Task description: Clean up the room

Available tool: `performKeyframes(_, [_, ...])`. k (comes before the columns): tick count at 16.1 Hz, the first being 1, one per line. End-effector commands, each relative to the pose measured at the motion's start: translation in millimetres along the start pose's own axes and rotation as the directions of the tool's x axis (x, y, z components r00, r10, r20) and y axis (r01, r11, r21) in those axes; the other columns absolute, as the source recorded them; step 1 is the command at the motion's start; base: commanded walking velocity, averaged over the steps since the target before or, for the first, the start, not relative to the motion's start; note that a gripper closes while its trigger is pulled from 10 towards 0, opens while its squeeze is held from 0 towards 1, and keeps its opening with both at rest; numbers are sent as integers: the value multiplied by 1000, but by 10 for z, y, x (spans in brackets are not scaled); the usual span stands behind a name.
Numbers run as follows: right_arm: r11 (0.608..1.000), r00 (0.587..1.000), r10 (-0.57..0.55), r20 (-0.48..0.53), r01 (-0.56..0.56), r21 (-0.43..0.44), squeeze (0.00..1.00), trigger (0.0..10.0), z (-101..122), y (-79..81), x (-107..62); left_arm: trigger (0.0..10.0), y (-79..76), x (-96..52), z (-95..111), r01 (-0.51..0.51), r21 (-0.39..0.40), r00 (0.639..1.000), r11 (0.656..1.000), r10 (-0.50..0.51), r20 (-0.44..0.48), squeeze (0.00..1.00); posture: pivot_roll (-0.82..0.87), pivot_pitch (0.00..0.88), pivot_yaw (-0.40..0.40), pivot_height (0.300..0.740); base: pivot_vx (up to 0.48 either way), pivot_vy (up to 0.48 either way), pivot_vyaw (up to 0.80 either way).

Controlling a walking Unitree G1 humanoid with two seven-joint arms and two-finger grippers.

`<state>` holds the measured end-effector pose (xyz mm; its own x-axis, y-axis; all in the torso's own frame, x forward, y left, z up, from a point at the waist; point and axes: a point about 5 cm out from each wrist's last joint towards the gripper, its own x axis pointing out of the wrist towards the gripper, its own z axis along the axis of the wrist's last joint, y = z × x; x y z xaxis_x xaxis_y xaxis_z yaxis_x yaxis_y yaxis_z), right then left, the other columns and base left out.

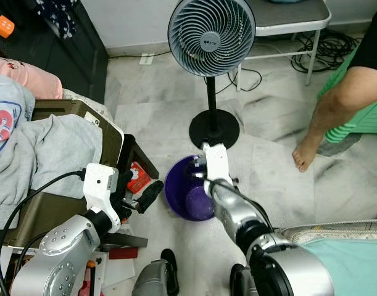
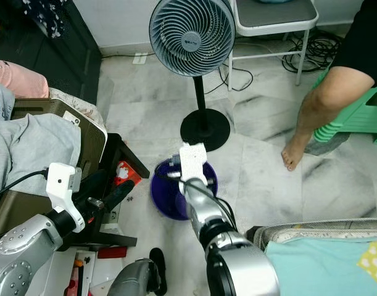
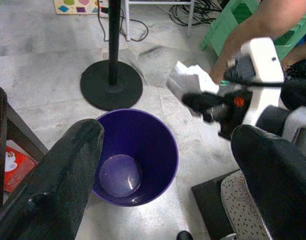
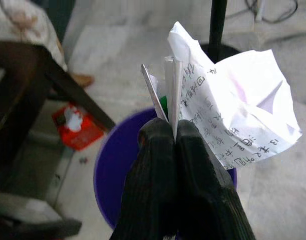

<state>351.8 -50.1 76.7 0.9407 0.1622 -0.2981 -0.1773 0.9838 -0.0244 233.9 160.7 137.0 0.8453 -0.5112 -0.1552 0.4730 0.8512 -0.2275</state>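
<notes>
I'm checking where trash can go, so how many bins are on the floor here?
1. A purple bin stands on the floor by the fan's base, under the right gripper holding crumpled paper. Others may be hidden.

Both head eyes look steeply down at the floor. Both wrist views face the bin (image 3: 135, 159), sharing it closely.

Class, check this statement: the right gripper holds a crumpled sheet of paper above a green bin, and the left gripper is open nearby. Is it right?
Not quite. The bin is purple, not green, as the left wrist view shows. The rest stands: the right gripper holds the crumpled sheet of paper above it, and the left gripper is open nearby.
</notes>
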Motion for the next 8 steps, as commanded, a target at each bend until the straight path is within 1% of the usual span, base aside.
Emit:
performKeyframes(1, [989,991,133,36,-135,59,0,10000,165,565,-46,10000,34,-71,1,-16,8,1000,1000,16,-17,0,162,342,169,740,0,0,0])
performKeyframes(2, [988,989,140,41,-142,62,0,10000,187,590,-47,10000,33,-73,1,-15,7,1000,1000,15,-19,0,163,344,169,740,0,0,0])
performKeyframes(3, [983,984,169,62,-173,60,0,10000,250,680,-57,10000,31,-80,-1,-15,6,1000,1000,15,-22,0,167,346,168,740,0,0,0])
performKeyframes(5, [975,973,213,86,-217,41,0,10000,300,802,-84,10000,29,-86,2,-16,6,1000,1000,16,-25,0,168,348,168,740,0,0,0])
performKeyframes(6, [975,973,215,88,-219,38,0,10000,301,808,-86,10000,29,-86,2,-16,6,1000,1000,16,-25,0,168,348,168,740,0,0,0])
performKeyframes(8, [973,973,221,70,-225,47,0,10000,219,817,-106,10000,34,-90,10,-20,5,999,1000,20,-26,0,169,351,169,740,0,0,0])
